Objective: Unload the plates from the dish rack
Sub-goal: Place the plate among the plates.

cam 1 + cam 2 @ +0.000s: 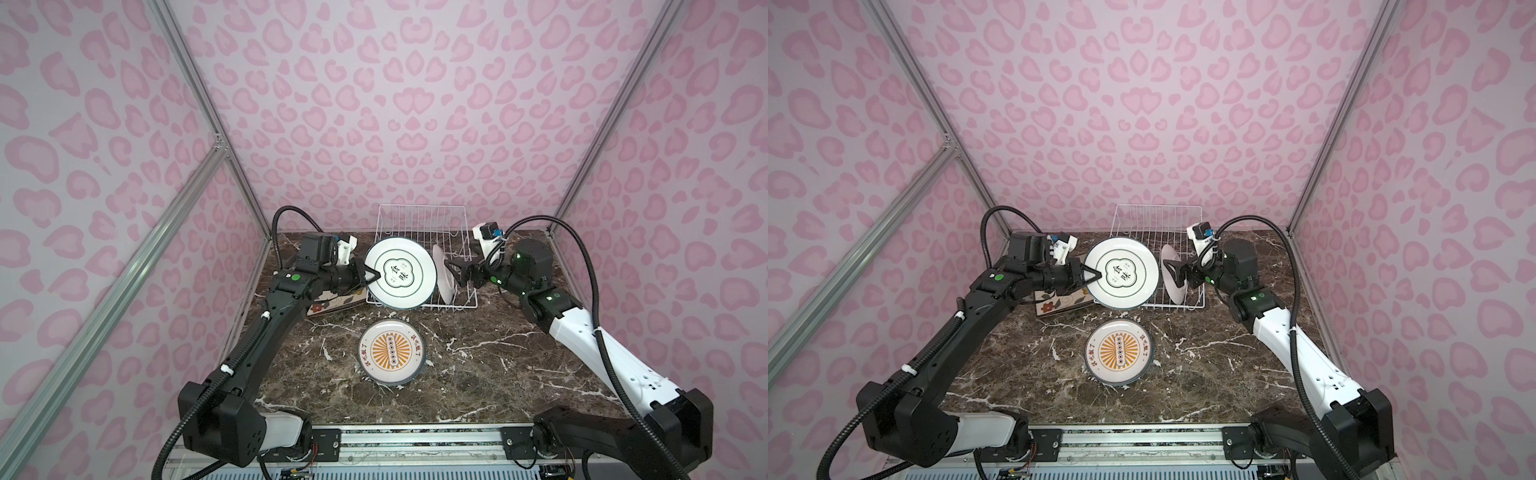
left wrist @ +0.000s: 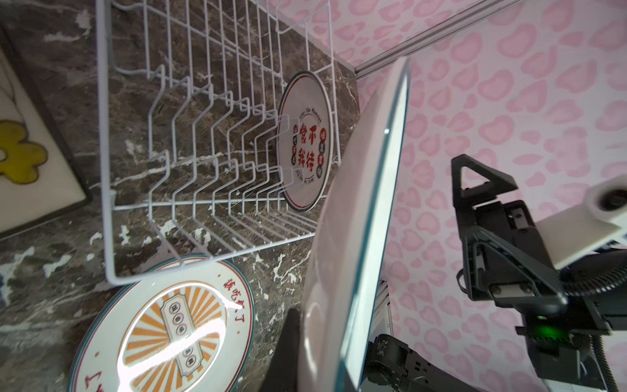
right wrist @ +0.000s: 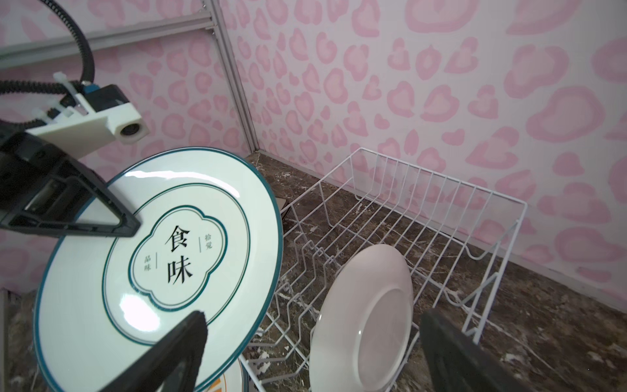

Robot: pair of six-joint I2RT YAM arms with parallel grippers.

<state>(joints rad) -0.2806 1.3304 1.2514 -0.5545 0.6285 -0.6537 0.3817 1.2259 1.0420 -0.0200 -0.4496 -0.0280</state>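
Left gripper pinches the green-ringed plate by its rim between its jaws, up over the left end of the dish rack. Right gripper (jaws spread wide) hovers beside a white plate standing on edge in the rack.
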